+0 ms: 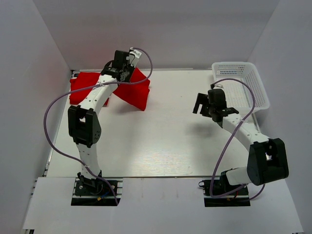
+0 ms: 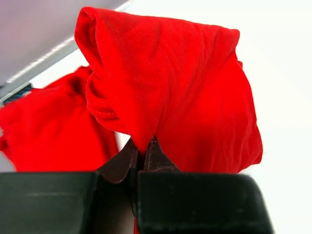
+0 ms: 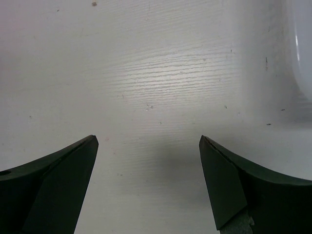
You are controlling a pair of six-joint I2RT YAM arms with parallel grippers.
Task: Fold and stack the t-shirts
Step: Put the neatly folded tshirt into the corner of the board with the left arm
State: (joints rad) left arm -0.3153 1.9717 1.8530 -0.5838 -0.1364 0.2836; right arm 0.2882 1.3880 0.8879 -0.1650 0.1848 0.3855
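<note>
Left pincer point(image 1: 126, 66), in the top view, sits at the far left of the worktop point(image 1: 161, 141) over a bunched red t-shirt point(image 1: 134, 92), its fingers hidden by the wrist. More red cloth point(image 1: 80, 90) lies flat just to the left, by the back wall. The right pincer point(image 1: 201, 105) hangs spread wide above bare worktop, holding nothing, near a white mesh basket point(image 1: 253, 92) in the far right corner.

In the left wrist view, the left pincer point(image 2: 142, 153) is nearly closed, with a fold of the t-shirt point(image 2: 185, 97) nipped between its tips. The other red cloth point(image 2: 44, 126) lies behind on the left.

In the right wrist view, the right pincer point(image 3: 148, 141) gapes fully over the white worktop point(image 3: 156, 73), nothing in it
</note>
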